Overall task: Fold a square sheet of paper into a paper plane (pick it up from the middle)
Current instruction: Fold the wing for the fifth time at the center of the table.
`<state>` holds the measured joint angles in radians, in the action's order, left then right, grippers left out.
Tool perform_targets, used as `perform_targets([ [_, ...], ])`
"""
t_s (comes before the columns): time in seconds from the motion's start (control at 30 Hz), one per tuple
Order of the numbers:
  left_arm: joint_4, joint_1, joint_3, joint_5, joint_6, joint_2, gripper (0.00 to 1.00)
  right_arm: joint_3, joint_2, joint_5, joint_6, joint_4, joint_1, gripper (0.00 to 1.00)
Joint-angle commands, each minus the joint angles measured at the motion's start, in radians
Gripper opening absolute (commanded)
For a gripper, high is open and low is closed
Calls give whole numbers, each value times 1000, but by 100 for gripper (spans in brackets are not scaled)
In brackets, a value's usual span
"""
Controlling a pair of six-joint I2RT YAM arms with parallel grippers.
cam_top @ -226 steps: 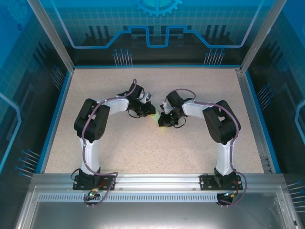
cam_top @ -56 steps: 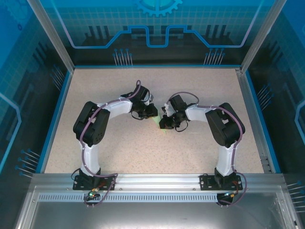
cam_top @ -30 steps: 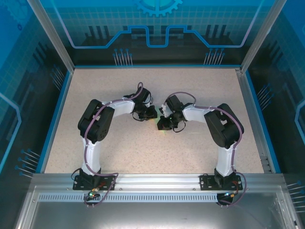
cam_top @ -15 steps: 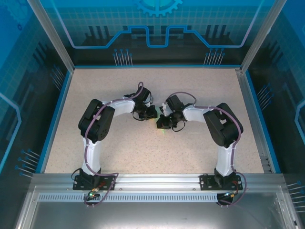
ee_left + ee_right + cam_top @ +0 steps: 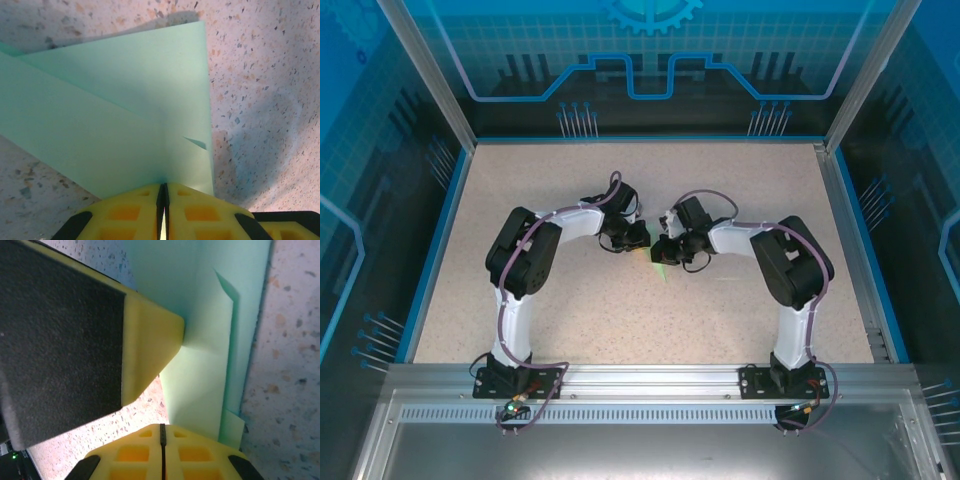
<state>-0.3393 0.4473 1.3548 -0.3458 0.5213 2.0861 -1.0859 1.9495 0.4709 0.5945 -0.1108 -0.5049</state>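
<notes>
The square sheet of paper (image 5: 660, 267) is pale mint-green and folded into overlapping layers, lying at the table's middle between my two grippers. In the left wrist view the paper (image 5: 115, 115) spreads out from my left gripper (image 5: 162, 186), whose yellow fingers are slightly open at its near edge. Seen from the right wrist, that left finger (image 5: 150, 340) touches the paper (image 5: 215, 355) at a fold. My right gripper (image 5: 161, 426) is shut, its tips against the paper's lower edge with nothing in the slit. From above, the left gripper (image 5: 638, 240) and right gripper (image 5: 663, 255) nearly meet.
The speckled beige table (image 5: 570, 310) has a blue rim (image 5: 440, 240) at its sides and back. An aluminium rail (image 5: 640, 385) with the arm bases runs along the near edge. Open tabletop lies all round the grippers.
The right gripper has crept slightly away from the near edge, toward the left gripper. The left arm has hardly moved. The right gripper stays shut, the left slightly open.
</notes>
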Motion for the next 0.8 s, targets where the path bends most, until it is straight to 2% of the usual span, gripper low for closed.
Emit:
perform_targets([
  [0.0, -45, -2, 6, 36, -12, 52, 13, -48, 40, 3, -24, -40, -7, 7],
  [0.33, -56, -2, 7, 42, -14, 53, 13, -71, 68, -61, -45, -122, -6, 6],
  [0.6, -97, -6, 14, 112, -11, 65, 13, 6, 37, 21, -137, -212, 0, 7],
  [0.77, -107, -12, 12, 125, 0, 78, 13, 68, -1, 29, -165, -246, 2, 7],
])
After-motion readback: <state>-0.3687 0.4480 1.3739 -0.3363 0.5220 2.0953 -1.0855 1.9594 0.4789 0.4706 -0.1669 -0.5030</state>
